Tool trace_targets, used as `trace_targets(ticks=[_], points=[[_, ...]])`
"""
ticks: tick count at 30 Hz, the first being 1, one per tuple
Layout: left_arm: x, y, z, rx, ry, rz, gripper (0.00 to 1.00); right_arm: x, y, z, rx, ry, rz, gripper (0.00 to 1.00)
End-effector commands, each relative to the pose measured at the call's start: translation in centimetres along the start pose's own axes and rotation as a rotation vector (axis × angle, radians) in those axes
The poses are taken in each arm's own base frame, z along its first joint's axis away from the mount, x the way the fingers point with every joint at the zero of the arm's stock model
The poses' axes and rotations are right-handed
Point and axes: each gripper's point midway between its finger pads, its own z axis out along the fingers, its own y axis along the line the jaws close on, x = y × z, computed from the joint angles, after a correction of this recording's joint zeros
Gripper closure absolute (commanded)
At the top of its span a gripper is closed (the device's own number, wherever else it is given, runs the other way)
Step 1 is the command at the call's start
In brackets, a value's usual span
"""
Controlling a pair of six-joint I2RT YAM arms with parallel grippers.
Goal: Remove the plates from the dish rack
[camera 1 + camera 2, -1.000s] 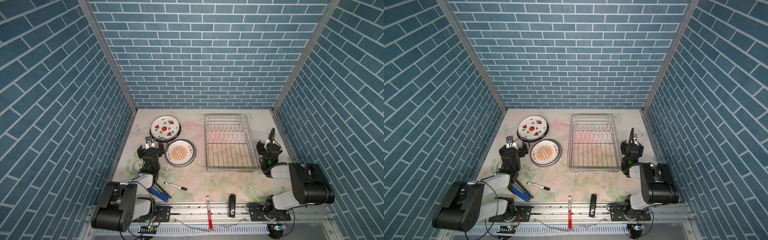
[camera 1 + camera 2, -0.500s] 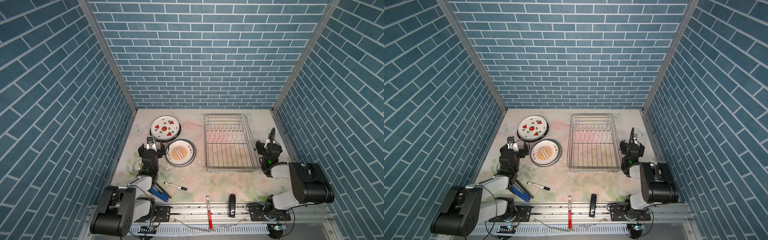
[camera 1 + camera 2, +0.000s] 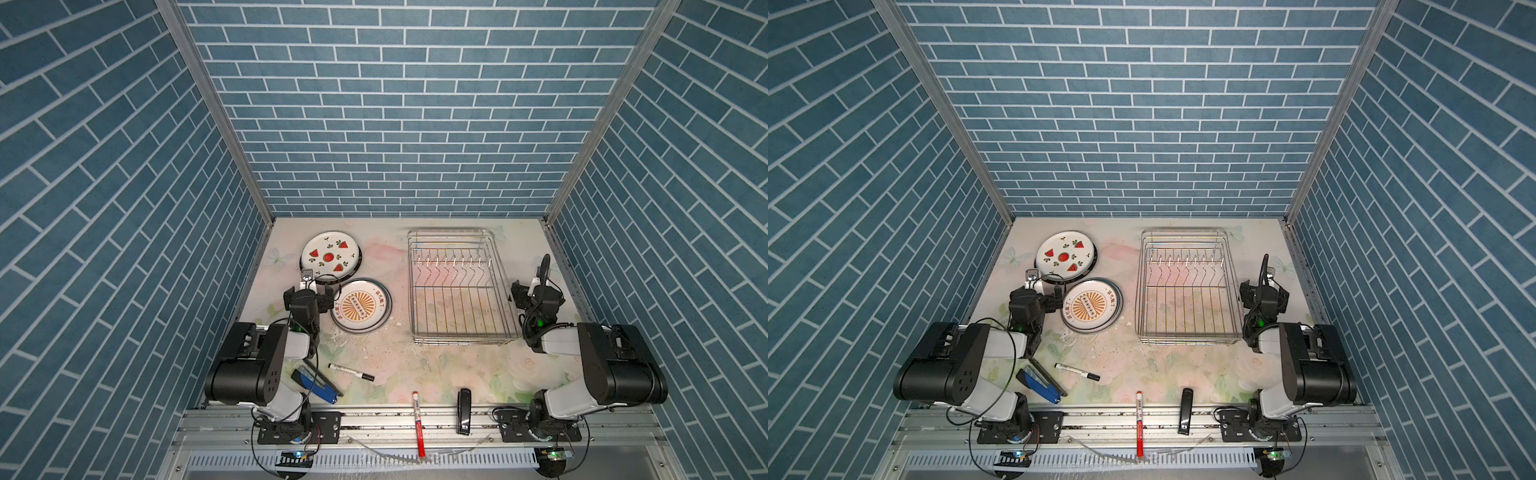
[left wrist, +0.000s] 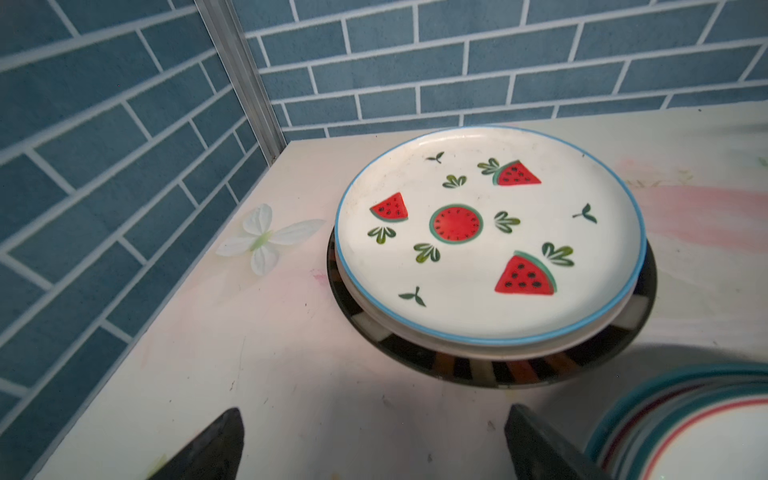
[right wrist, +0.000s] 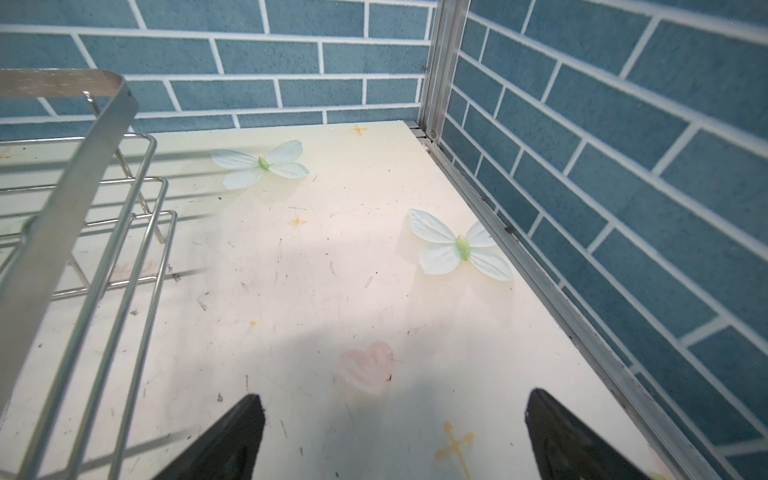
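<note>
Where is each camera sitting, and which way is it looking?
Both top views: high above the front, looking down at the whole table; left arm and right arm show.
Left wrist: on the left arm, facing the back-left corner and watermelon plate; open left claw tips show.
Right wrist: on the right arm, facing the back-right corner beside the dish rack; open right claw tips show.
Shared: top views also see that plate and rack.

Two plate stacks (image 3: 330, 257), one dish rack (image 3: 459, 291), two markers (image 3: 351, 372).

Stacked plates (image 3: 330, 255) left of dish rack (image 3: 465, 337)
</note>
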Motion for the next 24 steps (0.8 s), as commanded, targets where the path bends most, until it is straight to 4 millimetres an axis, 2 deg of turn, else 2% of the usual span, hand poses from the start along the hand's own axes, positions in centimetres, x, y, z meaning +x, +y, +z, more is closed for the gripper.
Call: trace_targets(ticks=[1,20,24], points=[[-0.97,0.73,0.37,-0.035,-0.021,-0.020,0.00,-0.67,-0.03,0.51,0.005,-0.015,0.018,0.01],[-0.81,0.74,0.35,-0.036,-0.010,-0.021,0.00,-0.28,0.35,0.77,-0.033,0.000,0.031,0.01],[-0.78,0.77,0.35,-0.037,-0.008,-0.021,0.00,-0.25,-0.17,0.76,-0.043,-0.001,0.051,0.01]])
